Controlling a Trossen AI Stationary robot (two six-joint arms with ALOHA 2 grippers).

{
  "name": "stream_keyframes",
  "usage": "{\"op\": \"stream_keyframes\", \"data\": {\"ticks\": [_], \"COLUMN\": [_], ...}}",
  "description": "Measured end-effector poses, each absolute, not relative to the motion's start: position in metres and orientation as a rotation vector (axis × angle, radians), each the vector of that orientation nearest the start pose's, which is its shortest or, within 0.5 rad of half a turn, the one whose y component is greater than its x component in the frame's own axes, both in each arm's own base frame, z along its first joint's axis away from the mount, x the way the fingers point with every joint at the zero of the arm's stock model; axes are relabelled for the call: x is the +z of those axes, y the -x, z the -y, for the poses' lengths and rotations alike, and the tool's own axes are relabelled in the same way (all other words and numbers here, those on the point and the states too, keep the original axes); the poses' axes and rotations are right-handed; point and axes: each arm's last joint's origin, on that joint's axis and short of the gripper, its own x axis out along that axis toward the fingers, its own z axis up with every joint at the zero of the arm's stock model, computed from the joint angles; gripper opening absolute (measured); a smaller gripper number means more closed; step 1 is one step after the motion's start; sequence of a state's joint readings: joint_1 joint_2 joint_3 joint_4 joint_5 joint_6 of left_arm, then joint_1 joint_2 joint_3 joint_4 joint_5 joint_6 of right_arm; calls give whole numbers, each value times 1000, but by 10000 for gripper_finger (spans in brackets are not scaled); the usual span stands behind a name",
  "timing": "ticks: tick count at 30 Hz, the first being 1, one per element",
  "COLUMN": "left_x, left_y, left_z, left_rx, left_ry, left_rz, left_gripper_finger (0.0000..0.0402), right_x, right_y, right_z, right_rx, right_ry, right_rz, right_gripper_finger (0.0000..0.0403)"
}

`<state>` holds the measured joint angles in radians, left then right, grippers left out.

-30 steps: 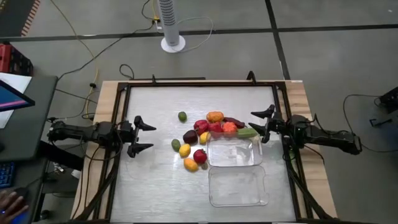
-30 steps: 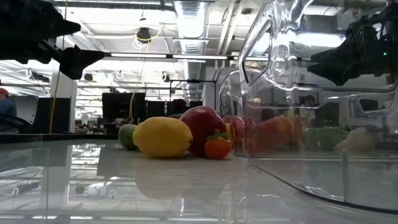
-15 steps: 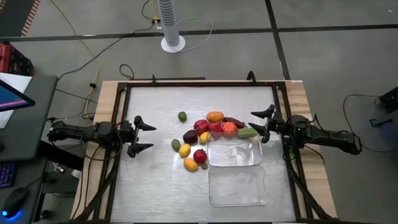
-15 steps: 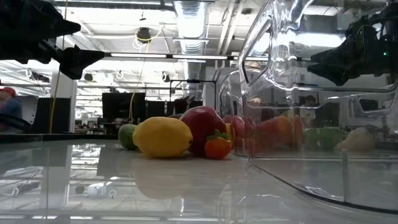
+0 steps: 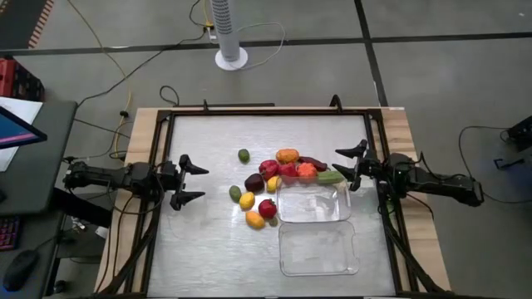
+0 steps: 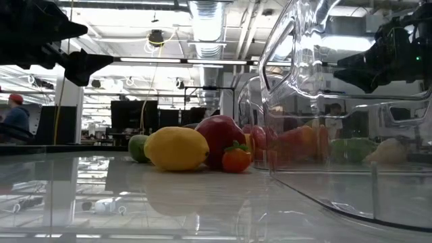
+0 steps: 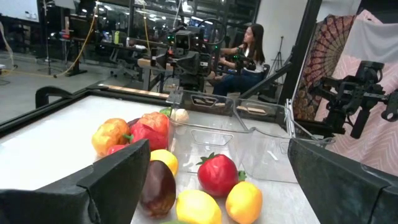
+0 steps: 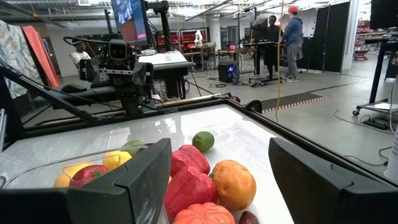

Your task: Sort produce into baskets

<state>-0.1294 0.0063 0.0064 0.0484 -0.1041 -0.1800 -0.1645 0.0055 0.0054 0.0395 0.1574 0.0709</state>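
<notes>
Both clear, shallow plastic trays (image 5: 312, 204) sit empty; left gripper (image 5: 189, 177) and right gripper (image 5: 350, 166) wait spread wide, flanking the colourful toy produce (image 5: 268, 185).

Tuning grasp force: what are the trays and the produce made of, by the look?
Trays: clear, glossy, seemingly thin plastic; the table shows through and the rims catch glare. Produce, such as the lemon and the red fruit: probably molded plastic or foam with a smooth, slightly shiny skin; hardness cannot be told.

We see the person in a red cap (image 6: 15, 115) at the far left edge shift slightly right.
</notes>
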Motion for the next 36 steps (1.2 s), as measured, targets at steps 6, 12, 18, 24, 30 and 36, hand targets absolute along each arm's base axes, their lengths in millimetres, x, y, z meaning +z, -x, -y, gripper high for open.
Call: {"op": "stream_keyframes", "data": {"ticks": [6, 12, 18, 24, 30, 36], "left_x": [170, 170, 170, 170, 170, 172], "left_y": [-97, -97, -97, -97, -97, -97], "left_z": [10, 10, 10, 10, 10, 5], "left_rx": [-29, -29, -29, -29, -28, 133], "left_ry": [186, 185, 185, 185, 188, 347], "left_rz": [46, 46, 46, 46, 46, 96], "left_gripper_finger": [368, 368, 368, 368, 368, 368], "right_x": [169, 169, 169, 169, 169, 169], "right_y": [-95, -95, -95, -95, -95, -95], "right_z": [20, 20, 20, 20, 20, 20], "right_rx": [-320, -320, -320, -320, -320, -320], "right_ry": [-70, -70, -70, -70, -70, -70], "right_rz": [51, 52, 51, 51, 52, 51], "right_gripper_finger": [295, 295, 295, 295, 295, 295]}}
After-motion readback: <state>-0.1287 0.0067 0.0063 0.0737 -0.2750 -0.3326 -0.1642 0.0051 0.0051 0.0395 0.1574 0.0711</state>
